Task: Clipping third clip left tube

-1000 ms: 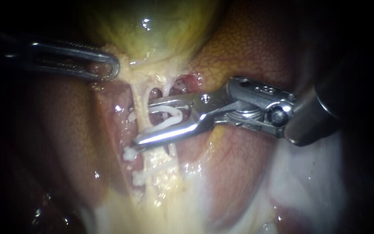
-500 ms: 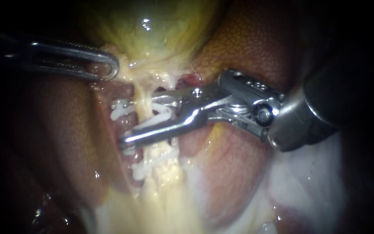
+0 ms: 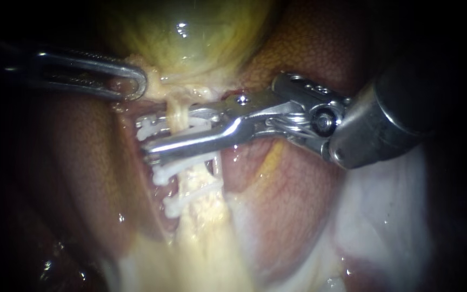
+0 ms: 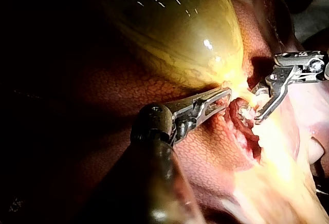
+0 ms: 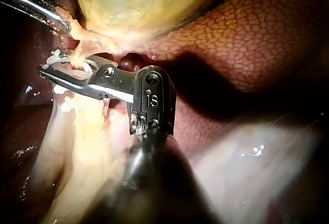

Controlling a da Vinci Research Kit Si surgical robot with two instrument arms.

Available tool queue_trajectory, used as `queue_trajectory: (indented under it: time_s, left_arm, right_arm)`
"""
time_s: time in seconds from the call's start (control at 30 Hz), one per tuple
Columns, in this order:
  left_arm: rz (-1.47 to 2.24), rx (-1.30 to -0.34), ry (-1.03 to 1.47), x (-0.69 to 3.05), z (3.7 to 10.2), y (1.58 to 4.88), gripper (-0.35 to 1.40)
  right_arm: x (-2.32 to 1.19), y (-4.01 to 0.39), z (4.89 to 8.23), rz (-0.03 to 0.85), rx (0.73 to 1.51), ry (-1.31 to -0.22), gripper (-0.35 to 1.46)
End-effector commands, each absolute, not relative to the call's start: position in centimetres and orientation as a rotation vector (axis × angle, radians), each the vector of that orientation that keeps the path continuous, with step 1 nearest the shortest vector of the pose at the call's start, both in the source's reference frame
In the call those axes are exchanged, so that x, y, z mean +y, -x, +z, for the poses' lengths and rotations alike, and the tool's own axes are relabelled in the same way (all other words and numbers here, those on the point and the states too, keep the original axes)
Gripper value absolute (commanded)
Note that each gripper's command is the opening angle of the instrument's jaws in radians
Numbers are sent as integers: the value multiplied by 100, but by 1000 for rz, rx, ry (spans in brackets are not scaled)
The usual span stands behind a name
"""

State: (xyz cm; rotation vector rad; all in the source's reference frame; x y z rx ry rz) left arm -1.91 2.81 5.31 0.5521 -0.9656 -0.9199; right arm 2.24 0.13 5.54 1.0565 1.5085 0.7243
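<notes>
The liver [image 3: 309, 48] fills the field with the yellow-green gallbladder [image 3: 190, 32] lying on it, and the left instrument's hand [image 3: 136, 84] is clamped on the gallbladder's pale lower edge, jaws together on the tissue. The right instrument's hand [image 3: 149, 135] reaches across from the right. Its two jaws are pressed from above and below onto a white clip [image 3: 149, 127] that straddles the left tube [image 3: 175, 111] just below the gallbladder. Two lower clips [image 3: 160, 174] cross the tube farther down, near each other, the upper one just under the right jaws.
</notes>
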Motion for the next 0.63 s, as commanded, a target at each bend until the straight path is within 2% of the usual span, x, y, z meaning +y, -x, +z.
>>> queue_trajectory:
  time_s: [0.03,0.13,0.63]
  left_arm:
    - [-920,-966,-552,281,531,191,-35]
    - [-920,-966,-552,281,531,191,-35]
    - [-921,-965,-550,281,531,190,-35]
  right_arm:
    - [13,-224,554,726,1507,-1059,-17]
    - [12,-224,554,730,1503,-1063,-35]
    - [9,-224,555,701,1499,-1083,-35]
